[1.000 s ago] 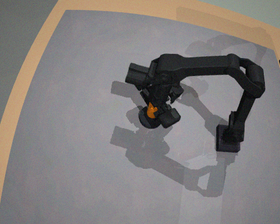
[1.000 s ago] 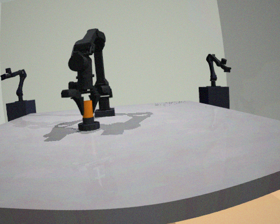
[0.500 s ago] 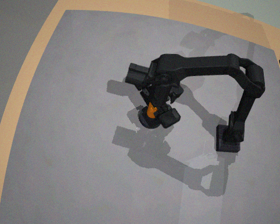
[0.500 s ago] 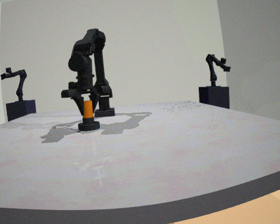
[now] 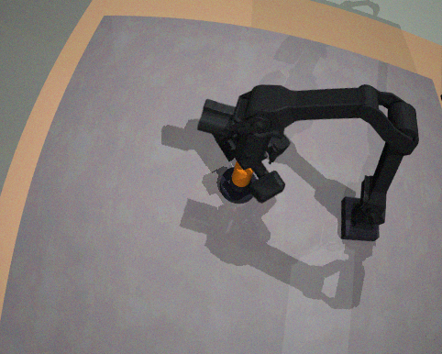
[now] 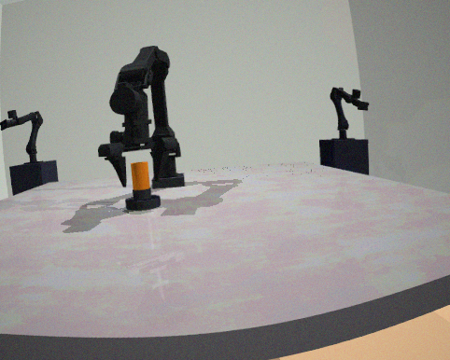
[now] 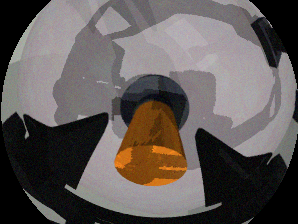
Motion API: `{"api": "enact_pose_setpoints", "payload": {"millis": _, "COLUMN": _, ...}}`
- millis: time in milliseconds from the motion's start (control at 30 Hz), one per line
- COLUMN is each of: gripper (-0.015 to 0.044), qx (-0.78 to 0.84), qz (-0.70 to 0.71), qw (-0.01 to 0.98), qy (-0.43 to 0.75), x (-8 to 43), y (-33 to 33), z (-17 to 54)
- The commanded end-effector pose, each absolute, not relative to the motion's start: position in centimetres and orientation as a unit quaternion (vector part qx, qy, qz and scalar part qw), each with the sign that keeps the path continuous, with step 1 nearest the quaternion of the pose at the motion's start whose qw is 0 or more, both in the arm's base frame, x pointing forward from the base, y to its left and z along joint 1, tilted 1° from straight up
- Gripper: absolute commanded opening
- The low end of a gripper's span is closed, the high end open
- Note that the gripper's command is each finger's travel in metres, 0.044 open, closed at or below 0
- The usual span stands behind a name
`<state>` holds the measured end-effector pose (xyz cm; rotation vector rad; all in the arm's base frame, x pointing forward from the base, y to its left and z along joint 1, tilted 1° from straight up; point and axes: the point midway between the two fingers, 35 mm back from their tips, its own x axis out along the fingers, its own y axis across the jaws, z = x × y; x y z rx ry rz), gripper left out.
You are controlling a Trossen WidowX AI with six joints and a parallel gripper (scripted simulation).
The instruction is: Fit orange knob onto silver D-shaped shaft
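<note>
The knob point(image 5: 242, 176) point(image 6: 140, 175) point(image 7: 152, 142) stands upright on the pedestal point(image 5: 228, 192) point(image 6: 143, 202) point(image 7: 131, 97), its lower end meeting the collar. The jaws point(image 6: 139, 183) are wide apart, one on either side, clear of the knob.

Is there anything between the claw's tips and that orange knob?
Nothing solid: in the wrist view, a gap shows on each side of the orange knob, between it and the open gripper.
</note>
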<state>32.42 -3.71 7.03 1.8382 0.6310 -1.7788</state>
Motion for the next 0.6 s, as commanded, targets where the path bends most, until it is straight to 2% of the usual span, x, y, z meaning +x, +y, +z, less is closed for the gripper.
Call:
{"api": "enact_pose_setpoints", "payload": {"millis": 0, "gripper": 0.0440, "qx": 0.675, "qz": -0.654, "qw": 0.251, "qy": 0.232, "x": 32.4, "y": -3.7, "z": 7.1}}
{"api": "enact_pose_setpoints", "payload": {"millis": 300, "gripper": 0.0440, "qx": 0.675, "qz": -0.654, "qw": 0.251, "qy": 0.232, "x": 32.1, "y": -3.6, "z": 16.4}}
{"api": "enact_pose_setpoints", "payload": {"millis": 567, "gripper": 0.0440, "qx": 0.676, "qz": -0.653, "qw": 0.251, "qy": 0.232, "x": 32.4, "y": -3.6, "z": 16.7}}
